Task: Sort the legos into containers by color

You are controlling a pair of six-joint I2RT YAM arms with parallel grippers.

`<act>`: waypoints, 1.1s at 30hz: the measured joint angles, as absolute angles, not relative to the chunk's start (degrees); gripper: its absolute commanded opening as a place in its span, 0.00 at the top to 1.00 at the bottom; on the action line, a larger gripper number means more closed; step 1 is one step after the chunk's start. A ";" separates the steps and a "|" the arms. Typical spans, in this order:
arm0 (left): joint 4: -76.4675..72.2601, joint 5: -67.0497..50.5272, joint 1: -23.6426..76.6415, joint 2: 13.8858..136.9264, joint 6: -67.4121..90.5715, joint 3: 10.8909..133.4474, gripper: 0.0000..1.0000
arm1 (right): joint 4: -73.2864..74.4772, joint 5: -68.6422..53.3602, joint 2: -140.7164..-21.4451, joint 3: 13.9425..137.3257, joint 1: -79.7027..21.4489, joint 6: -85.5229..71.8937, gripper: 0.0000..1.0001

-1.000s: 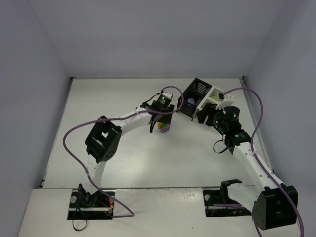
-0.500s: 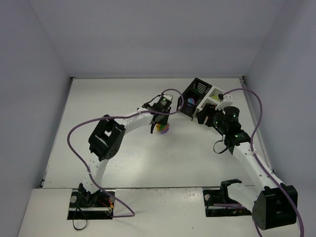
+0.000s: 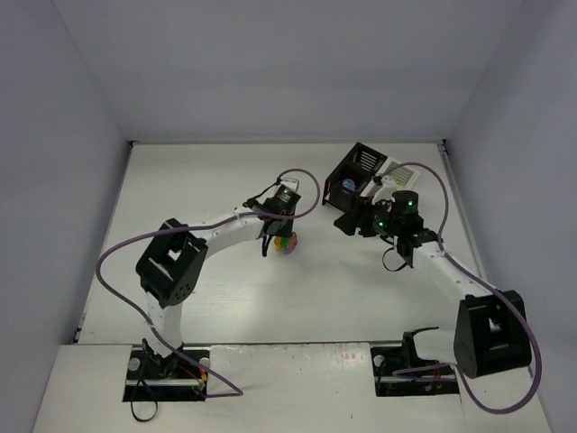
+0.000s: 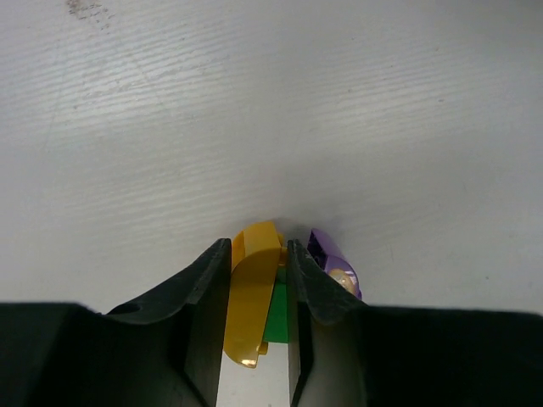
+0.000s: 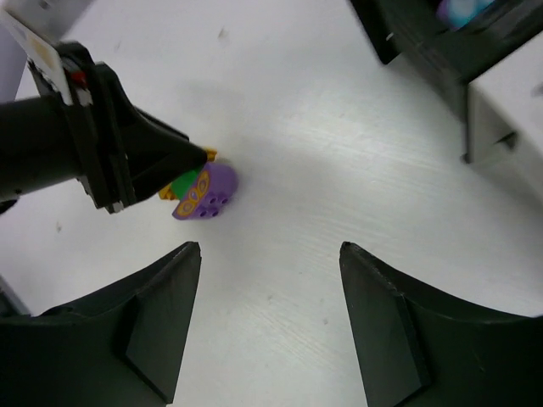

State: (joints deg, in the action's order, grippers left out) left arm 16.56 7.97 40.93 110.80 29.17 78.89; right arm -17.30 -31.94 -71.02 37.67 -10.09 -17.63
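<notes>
Containers (image 3: 364, 161) lie right and far of left gripper (image 4: 257, 254), clamped on yellow brick (image 4: 249, 297); right gripper (image 5: 269, 253), nearer them, gapes empty

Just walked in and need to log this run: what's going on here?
The left gripper pinches a yellow brick on the table, with a green brick and a purple brick clustered beside it. The right gripper hangs open and holds nothing, next to the bins, where one black compartment already holds a purple piece.
</notes>
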 measured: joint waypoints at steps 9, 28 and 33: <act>13.06 9.15 40.91 99.04 29.85 72.79 0.96 | -22.15 -38.28 -77.01 41.01 -20.91 -23.07 0.36; 8.58 6.59 38.87 80.36 25.69 67.35 0.96 | -28.80 -38.35 -85.34 50.37 -29.08 -29.06 0.37; 6.96 5.98 38.87 78.63 25.06 65.23 0.96 | -29.45 -38.11 -86.59 51.68 -29.74 -29.63 0.38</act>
State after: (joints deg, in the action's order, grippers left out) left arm 6.96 5.98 38.87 78.63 25.06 65.23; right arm -29.45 -38.11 -86.59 51.68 -29.74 -29.63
